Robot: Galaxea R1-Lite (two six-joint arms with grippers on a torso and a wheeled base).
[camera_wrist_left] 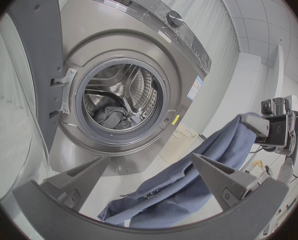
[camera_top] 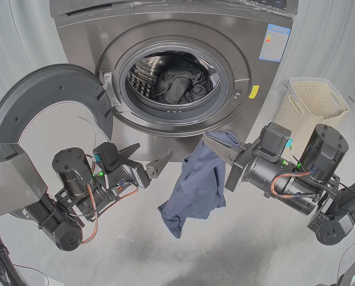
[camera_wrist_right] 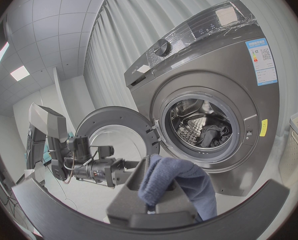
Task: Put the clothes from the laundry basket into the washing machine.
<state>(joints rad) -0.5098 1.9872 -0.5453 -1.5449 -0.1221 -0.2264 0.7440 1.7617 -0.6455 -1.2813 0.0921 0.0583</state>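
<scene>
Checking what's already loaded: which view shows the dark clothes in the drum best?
The head view: it looks nearly straight into the drum, so the dark clothes lie in full sight. The left wrist view shows them from the side, low in the drum; the right wrist view shows them smaller.

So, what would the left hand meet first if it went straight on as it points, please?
Probably the front of the washing machine, around the lower rim of its opening. The blue garment hangs just beside that line, though depth is unclear.
</scene>
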